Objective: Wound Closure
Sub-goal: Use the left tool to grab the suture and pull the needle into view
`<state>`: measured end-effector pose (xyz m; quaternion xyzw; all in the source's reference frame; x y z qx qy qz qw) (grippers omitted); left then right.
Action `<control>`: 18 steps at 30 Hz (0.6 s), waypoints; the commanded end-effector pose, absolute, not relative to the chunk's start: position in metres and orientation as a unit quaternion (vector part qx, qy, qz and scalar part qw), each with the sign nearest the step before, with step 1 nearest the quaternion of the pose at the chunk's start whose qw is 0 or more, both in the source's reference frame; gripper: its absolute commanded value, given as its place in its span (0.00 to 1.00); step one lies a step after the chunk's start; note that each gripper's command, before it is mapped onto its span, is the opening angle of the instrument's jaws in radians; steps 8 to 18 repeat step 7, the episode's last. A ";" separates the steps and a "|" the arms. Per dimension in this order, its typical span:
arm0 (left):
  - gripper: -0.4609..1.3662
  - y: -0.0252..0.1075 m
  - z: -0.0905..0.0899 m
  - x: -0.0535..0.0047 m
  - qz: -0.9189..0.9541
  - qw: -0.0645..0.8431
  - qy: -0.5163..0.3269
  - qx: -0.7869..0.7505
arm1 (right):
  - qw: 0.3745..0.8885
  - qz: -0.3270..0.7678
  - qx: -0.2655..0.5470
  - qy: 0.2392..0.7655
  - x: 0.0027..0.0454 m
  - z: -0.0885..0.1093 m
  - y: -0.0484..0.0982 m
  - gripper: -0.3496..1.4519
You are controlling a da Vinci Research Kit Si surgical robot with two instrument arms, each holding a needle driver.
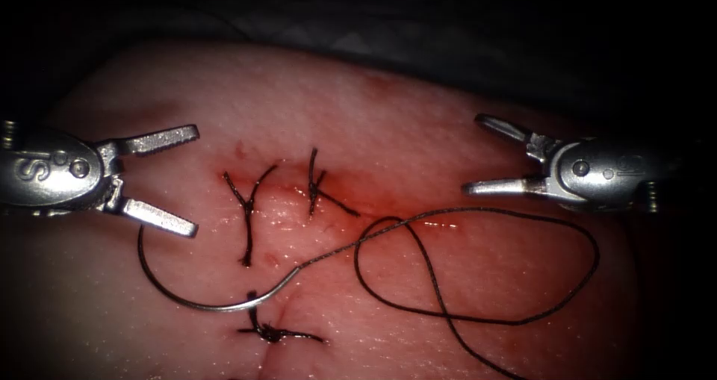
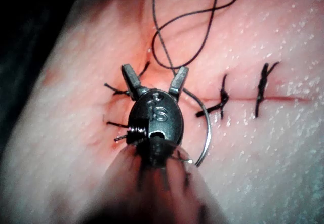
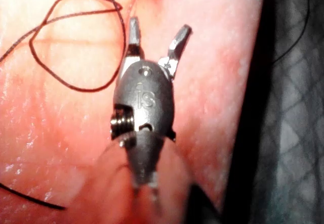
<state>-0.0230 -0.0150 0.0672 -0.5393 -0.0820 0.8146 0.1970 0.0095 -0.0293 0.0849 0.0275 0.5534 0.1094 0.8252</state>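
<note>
The needle (image 1: pixel 216 294) lies loose on the tissue (image 1: pixel 463 111), at five o'clock from the left tool (image 1: pixel 190 180), its curve running three-to-nine; both it and the farther right tool (image 1: pixel 472 154) gape wide, holding nothing

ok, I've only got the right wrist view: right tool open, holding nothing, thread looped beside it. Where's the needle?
Observer: The needle lies loose on the tissue, near the left tool. It looks to be on the surface, not in the tissue.
Operator: Left tool holding anything?
Observer: No. Its jaws are open and hold nothing.
Operator: Stitches so far?
Observer: Four knotted stitches cross the cut.
</note>
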 end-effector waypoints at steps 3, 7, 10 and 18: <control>0.61 -0.015 0.067 -0.0230 0.815 0.197 -0.081 -0.539 | 0.825 0.108 0.029 0.554 0.0095 0.085 -0.029 0.78; 0.62 -0.015 0.067 -0.0230 0.815 0.197 -0.081 -0.539 | 0.825 0.107 0.029 0.554 0.0095 0.085 -0.029 0.78; 0.62 -0.015 0.067 -0.0230 0.815 0.197 -0.081 -0.539 | 0.825 0.107 0.029 0.554 0.0095 0.085 -0.029 0.78; 0.62 -0.015 0.067 -0.0230 0.815 0.197 -0.081 -0.539 | 0.825 0.107 0.029 0.554 0.0095 0.085 -0.029 0.78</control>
